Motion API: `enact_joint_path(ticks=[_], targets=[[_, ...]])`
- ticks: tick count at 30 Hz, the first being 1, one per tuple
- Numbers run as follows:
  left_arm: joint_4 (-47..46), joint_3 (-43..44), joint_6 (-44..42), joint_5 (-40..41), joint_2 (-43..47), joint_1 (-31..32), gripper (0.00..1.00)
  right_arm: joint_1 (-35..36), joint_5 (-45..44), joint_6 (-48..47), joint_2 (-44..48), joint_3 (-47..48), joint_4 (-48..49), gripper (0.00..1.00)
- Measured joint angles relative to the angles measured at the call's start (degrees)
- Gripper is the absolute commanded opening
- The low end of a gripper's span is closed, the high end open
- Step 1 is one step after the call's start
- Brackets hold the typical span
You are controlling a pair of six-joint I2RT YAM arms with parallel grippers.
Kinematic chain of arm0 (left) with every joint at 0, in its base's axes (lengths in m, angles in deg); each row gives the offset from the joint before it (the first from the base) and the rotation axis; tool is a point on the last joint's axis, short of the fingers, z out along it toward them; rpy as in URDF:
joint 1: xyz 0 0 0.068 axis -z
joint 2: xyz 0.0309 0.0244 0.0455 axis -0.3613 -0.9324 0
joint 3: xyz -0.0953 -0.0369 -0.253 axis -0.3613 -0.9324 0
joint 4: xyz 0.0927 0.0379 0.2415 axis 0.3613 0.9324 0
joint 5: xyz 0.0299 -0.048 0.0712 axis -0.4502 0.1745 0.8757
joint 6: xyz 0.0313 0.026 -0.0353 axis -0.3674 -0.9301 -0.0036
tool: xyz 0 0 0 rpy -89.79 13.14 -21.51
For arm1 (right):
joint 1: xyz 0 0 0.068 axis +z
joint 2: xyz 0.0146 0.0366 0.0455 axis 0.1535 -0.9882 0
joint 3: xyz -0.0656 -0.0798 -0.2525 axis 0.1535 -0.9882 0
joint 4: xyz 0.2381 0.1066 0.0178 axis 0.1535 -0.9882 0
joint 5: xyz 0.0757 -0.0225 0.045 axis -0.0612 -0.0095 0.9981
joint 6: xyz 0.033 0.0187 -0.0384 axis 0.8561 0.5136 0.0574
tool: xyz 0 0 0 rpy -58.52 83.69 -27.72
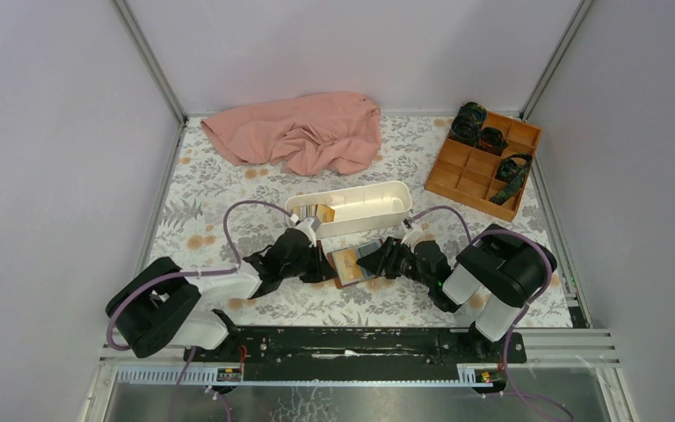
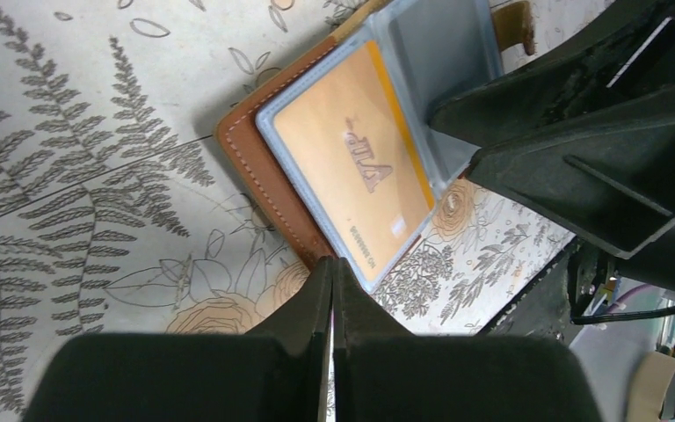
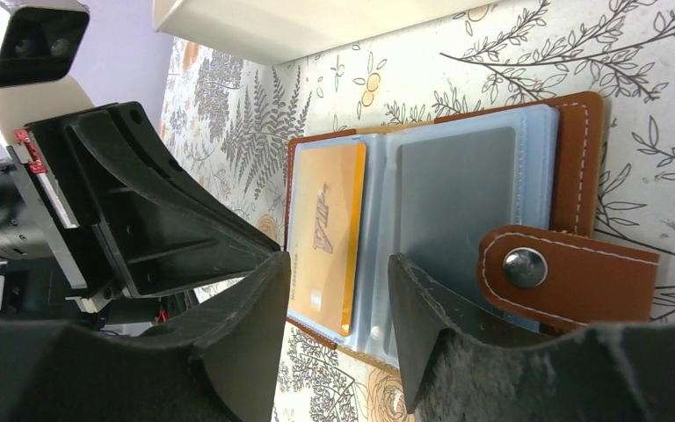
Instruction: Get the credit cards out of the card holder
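Observation:
The card holder (image 1: 348, 264), a brown leather wallet, lies open on the flowered table between my two grippers. Its clear sleeves show a yellow-orange credit card (image 3: 325, 229) on one page and no card on the other. The snap tab (image 3: 562, 272) is folded over the grey page. My left gripper (image 2: 332, 264) is shut with nothing between its fingers, its tips at the leather edge (image 2: 255, 167) beside the yellow-orange card (image 2: 352, 167). My right gripper (image 3: 334, 290) is open, its fingers standing over the sleeves at the opposite edge.
A long white tray (image 1: 378, 204) stands just behind the wallet, with card-like pieces (image 1: 317, 214) in its left end. A pink cloth (image 1: 299, 132) lies at the back. An orange compartmented box (image 1: 479, 167) with dark items stands at the back right.

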State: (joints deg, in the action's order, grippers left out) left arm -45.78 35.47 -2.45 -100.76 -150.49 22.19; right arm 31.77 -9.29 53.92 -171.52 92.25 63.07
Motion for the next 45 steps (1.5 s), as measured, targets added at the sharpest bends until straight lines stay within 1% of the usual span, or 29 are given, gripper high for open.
enact_joint_path(ticks=[9,12,18,25,30,39,45], targets=[[-1.99,0.0,0.17,-1.55,2.49,0.0,0.0,0.0,0.46,0.17,-1.07,0.17,1.16,0.53],[-3.15,0.0,0.17,-1.75,1.29,0.0,0.0,0.0,0.85,0.48,-1.75,0.35,1.81,0.53],[-5.35,-0.02,0.15,-1.68,-4.26,0.0,0.0,0.0,1.97,1.03,-3.8,0.59,4.22,0.53],[-7.21,-0.72,0.15,-1.38,-4.79,-0.07,0.0,0.0,3.04,0.98,-4.59,0.7,5.2,0.52],[-8.81,-1.16,0.15,-1.36,-5.33,-0.07,0.0,0.0,3.82,-0.52,-2.93,1.62,1.62,0.52],[-14.49,-1.16,0.46,-2.49,-8.83,-0.33,0.0,-0.48,4.2,-2.97,-0.11,2.25,-2.97,0.52],[-15.41,-1.16,0.61,-2.56,-9.31,-0.33,0.0,-0.5,4.46,-4.5,5.16,2.25,-9.7,0.51]])
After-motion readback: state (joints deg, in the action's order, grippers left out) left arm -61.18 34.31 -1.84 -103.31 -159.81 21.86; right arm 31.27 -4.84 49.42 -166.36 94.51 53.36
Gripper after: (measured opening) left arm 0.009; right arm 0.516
